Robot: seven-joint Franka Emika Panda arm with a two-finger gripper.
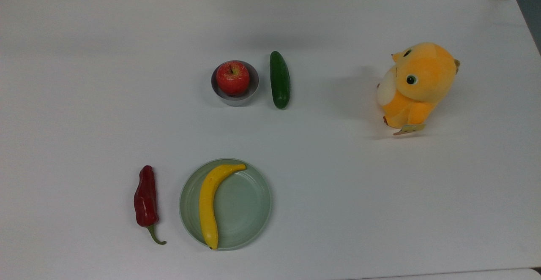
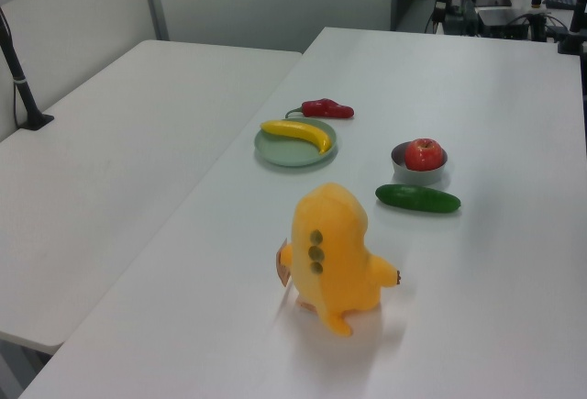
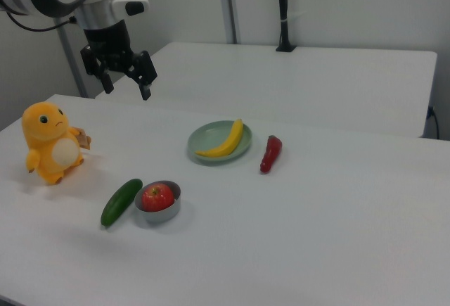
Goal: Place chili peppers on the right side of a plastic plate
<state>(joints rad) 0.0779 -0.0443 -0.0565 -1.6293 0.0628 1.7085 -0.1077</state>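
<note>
Gripper (image 3: 125,79) hangs high, fingers spread, empty. Chili pepper (image 3: 270,154) lies just beside plastic plate (image 3: 208,138), on right view's right. Descend over pepper's midsection; grip across narrow width.

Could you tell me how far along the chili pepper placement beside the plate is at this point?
It looks not yet begun: the chili pepper lies on the table just off the rim of the plastic plate, on the right view's right. Nothing is in hand; the gripper hangs open, well clear of both. Apparently all of it is left.
</note>
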